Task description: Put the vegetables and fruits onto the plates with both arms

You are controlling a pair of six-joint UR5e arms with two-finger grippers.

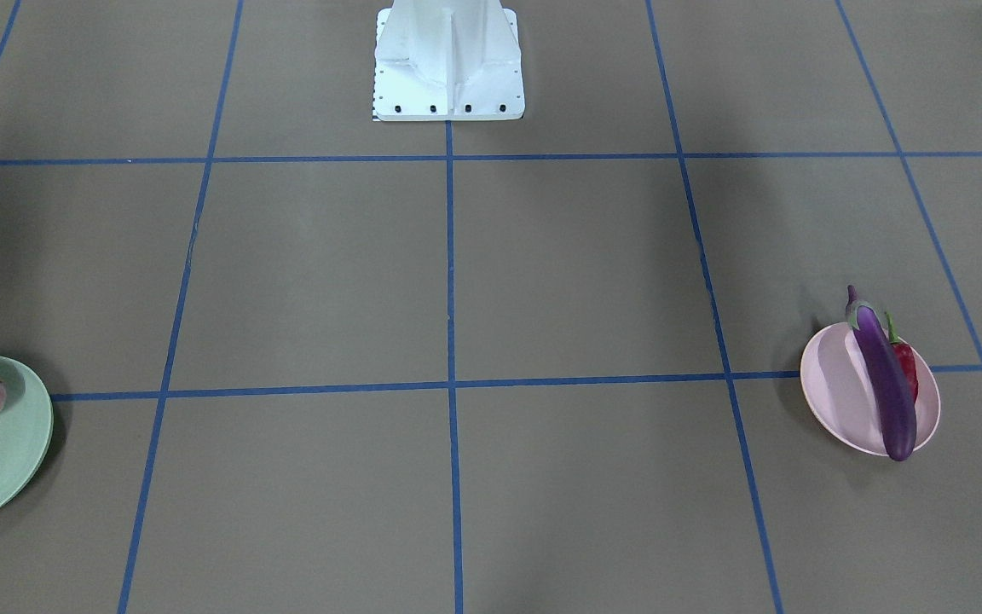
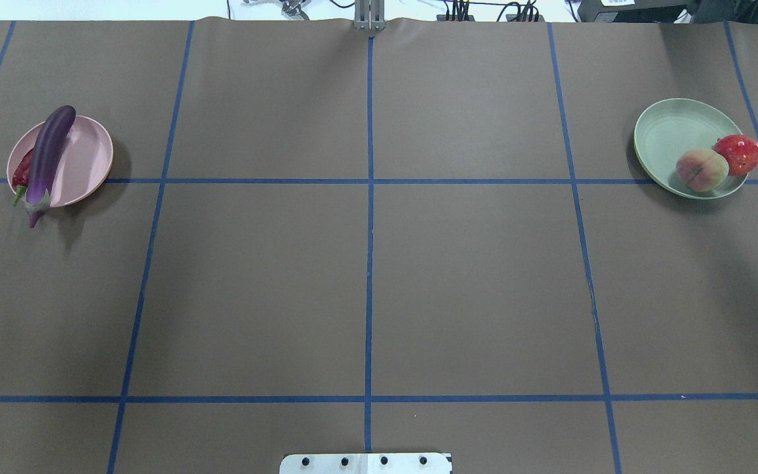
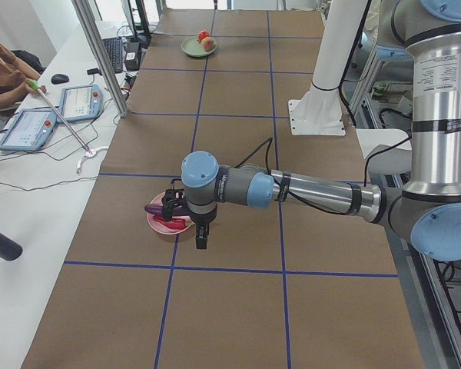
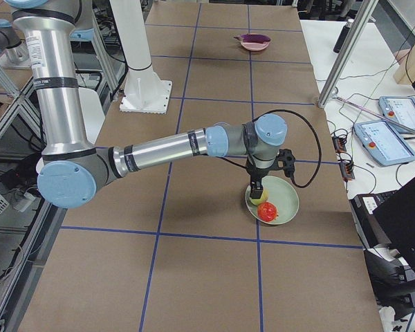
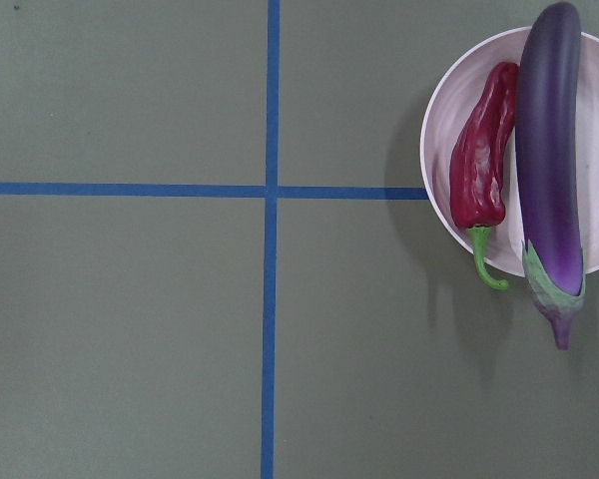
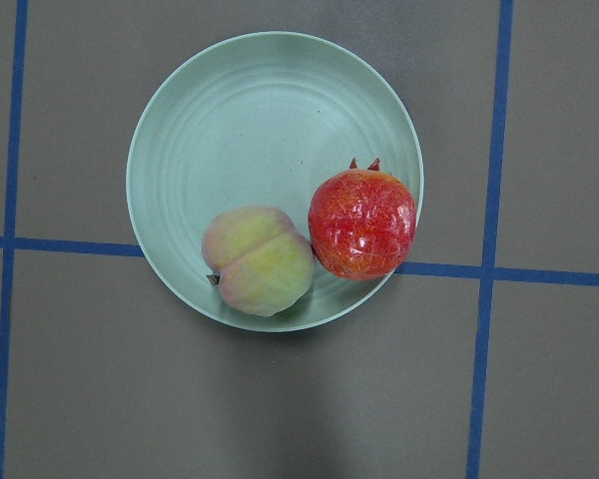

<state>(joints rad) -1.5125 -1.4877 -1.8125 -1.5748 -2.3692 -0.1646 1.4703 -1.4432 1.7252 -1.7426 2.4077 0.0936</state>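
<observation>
Two vegetables lie side by side on the pink plate (image 2: pixel 89 155), far left. The eggplant (image 2: pixel 47 158) runs lengthwise away from the white base (image 1: pixel 448 60), its cap end toward the base and overhanging the rim. The chili pepper (image 5: pixel 482 150) lies parallel, stem the same way. Peach (image 6: pixel 260 261) and orange-red fruit (image 6: pixel 362 222) touch on the mint plate (image 6: pixel 240 130), far right. We cannot tell how the jaws of the left gripper (image 3: pixel 202 237) or right gripper (image 4: pixel 257 188) stand. Blue tape lines (image 2: pixel 369 197) grid the brown table (image 2: pixel 254 296).

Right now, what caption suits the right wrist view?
Peach and red fruit side by side on a green plate.
</observation>
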